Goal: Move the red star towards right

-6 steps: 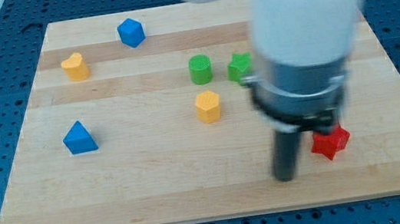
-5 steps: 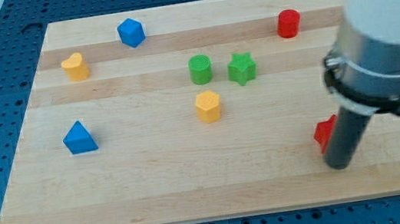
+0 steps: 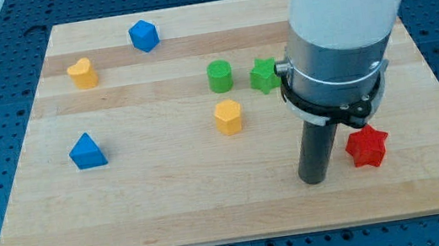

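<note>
The red star point(image 3: 367, 146) lies on the wooden board point(image 3: 170, 197) near the view's lower right. My tip point(image 3: 314, 180) rests on the board just left of the star, with a small gap between them. The arm's white and grey body rises above both and hides the board behind it, including the spot where a red cylinder showed earlier.
A green star point(image 3: 263, 75) and a green cylinder point(image 3: 219, 76) sit mid-board, a yellow hexagonal block point(image 3: 228, 116) below them. A blue triangular block point(image 3: 87, 151) is at the left, a yellow heart-like block point(image 3: 83, 73) and a blue hexagonal block point(image 3: 143, 36) at the upper left.
My tip swung right against the red star, then came back to the star's left side. The star sits slightly farther back and farther right than at first. The other blocks have not moved.
</note>
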`<state>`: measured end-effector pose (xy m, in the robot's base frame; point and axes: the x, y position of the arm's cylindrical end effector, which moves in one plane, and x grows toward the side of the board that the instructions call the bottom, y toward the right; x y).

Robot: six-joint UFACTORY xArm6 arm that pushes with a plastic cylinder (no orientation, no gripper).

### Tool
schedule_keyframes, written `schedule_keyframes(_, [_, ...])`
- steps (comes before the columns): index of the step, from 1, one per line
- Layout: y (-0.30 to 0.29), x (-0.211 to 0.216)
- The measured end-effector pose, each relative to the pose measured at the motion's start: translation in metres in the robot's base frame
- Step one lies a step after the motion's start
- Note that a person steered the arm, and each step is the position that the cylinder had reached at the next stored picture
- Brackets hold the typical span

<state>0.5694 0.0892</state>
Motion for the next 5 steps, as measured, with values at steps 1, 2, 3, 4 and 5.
schedule_keyframes(1, [0.041,0.030])
schedule_keyframes(2, [0.070,0.049])
schedule_keyframes(3, [0.111,0.017])
schedule_keyframes(4, [0.106,-0.029])
schedule_keyframes(5, [0.086,-0.035])
